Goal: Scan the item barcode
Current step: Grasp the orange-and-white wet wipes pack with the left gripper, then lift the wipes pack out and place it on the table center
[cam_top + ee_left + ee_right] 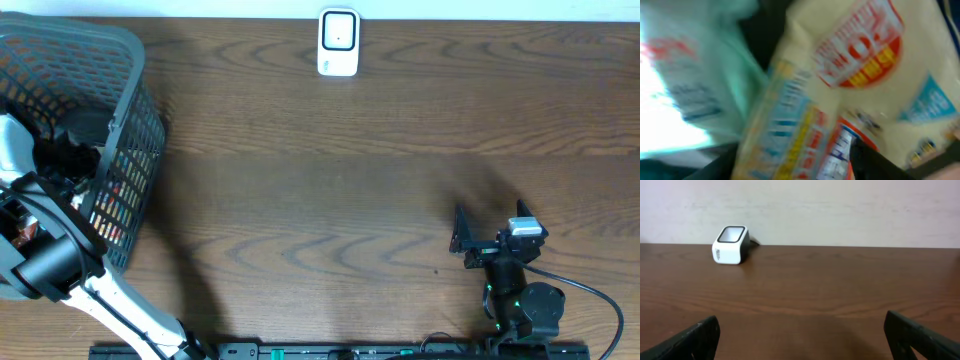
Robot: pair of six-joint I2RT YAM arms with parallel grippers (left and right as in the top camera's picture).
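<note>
At the left edge of the overhead view, the left gripper [65,150] reaches down into a grey plastic mesh basket [130,110] holding colourful packets. A white box-shaped scanner [338,42] stands well apart at the far edge of the brown wooden table [320,180].

The left wrist view is blurred. A cream packet with a red and orange label [850,100] lies beside a pale green packet [685,90], and the jaws are partly open, though I cannot tell whether they are moving.

In the right wrist view, the right gripper [801,319] is spread wide and holds nothing.

The picking step seems to be in hand. Next comes a firm pinch, a lift, and turning the barcode towards the scanner.
</note>
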